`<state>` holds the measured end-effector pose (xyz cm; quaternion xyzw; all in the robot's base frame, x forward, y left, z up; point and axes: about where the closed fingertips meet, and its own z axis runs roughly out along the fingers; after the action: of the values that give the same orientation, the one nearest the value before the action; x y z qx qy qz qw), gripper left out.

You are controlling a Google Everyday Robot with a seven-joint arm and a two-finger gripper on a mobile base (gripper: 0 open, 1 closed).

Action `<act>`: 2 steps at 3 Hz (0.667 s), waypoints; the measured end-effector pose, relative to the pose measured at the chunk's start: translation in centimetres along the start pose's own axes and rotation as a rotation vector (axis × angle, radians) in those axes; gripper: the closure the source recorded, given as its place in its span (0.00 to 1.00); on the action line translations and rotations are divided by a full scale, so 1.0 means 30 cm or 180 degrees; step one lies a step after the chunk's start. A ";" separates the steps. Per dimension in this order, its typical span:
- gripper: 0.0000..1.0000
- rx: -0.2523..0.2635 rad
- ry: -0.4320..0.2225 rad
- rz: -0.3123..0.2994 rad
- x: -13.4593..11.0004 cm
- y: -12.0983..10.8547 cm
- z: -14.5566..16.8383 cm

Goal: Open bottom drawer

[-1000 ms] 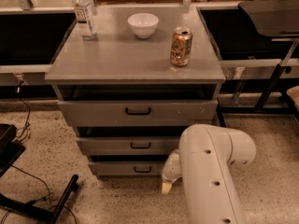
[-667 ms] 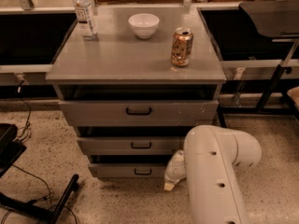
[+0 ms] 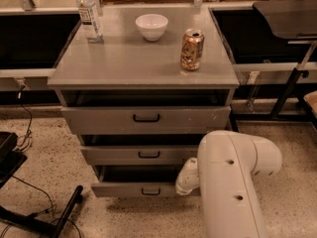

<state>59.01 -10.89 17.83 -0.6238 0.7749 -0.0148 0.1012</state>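
Your pincer (image 3: 186, 178) at the right end of the bottom drawer (image 3: 141, 189), you cannot tell its grip, white arm (image 3: 233, 182) blocking, soda can (image 3: 191, 49), bowl (image 3: 151, 26), water bottle (image 3: 89, 15) on worktop (image 3: 124, 63)

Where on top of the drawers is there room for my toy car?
The biggest bare patch is the front left of the cabinet top, in front of the water bottle and white bowl, left of the can. It is crowded low down: the gripper sits at the right end of the bottom drawer.
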 end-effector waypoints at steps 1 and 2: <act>1.00 0.0000 0.0000 0.0001 -0.003 -0.003 -0.021; 1.00 0.0000 0.0003 0.0002 -0.002 -0.004 -0.030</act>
<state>58.98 -10.95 18.75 -0.6235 0.7752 -0.0150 0.1009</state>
